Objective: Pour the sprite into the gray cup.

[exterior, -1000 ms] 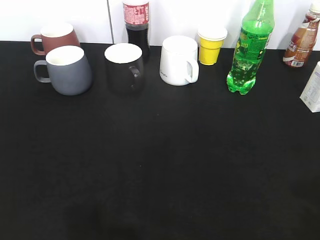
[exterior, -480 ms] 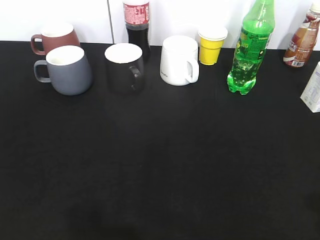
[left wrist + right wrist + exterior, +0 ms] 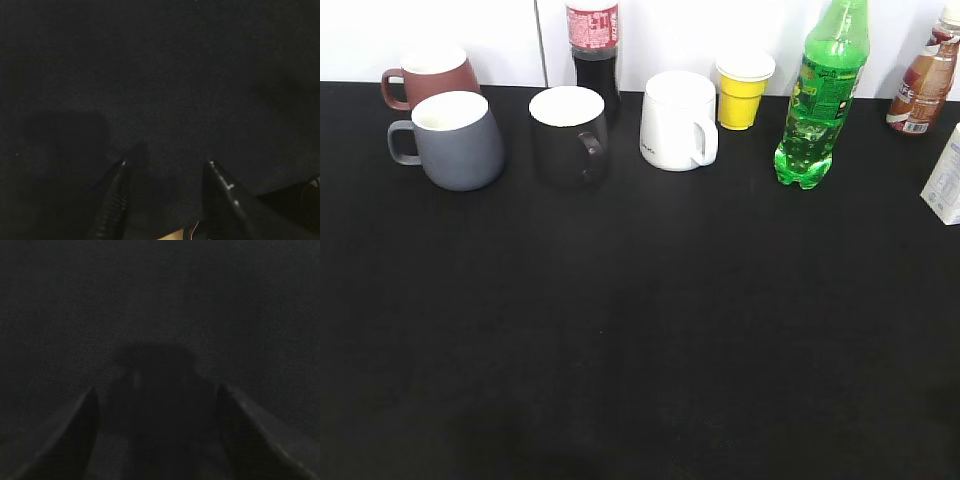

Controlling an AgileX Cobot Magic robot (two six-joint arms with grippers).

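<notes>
I'm seeing the sprite (image 3: 823,95) standing upright at the back right of the black counter (image 3: 640,330), cap on, clear fizzy liquid sitting in its lower part. The gray cup (image 3: 455,140) is sitting at the back left, upright, handle pointing left, white inside showing. The two are well apart, with a black mug (image 3: 570,133), a white mug (image 3: 678,120) and a yellow cup (image 3: 743,90) lining up between them. A reddish-brown mug (image 3: 428,78) is sitting just behind the gray cup, and a cola bottle (image 3: 593,52) is standing behind the black mug. Right of the sprite a brown drink bottle (image 3: 924,80) is standing near the wall, and a white carton (image 3: 945,180) is getting cut off by the right edge. Neither arm is showing in the exterior view. On the left wrist view, the left tool (image 3: 167,165) is hanging over bare counter with its fingers spread apart, nothing between them. On the right wrist view, the right tool (image 3: 157,390) is likewise hovering over bare black cloth, fingers wide and empty, its shadow falling on the counter between them. Neither wrist view is showing the bottle or the cup.
</notes>
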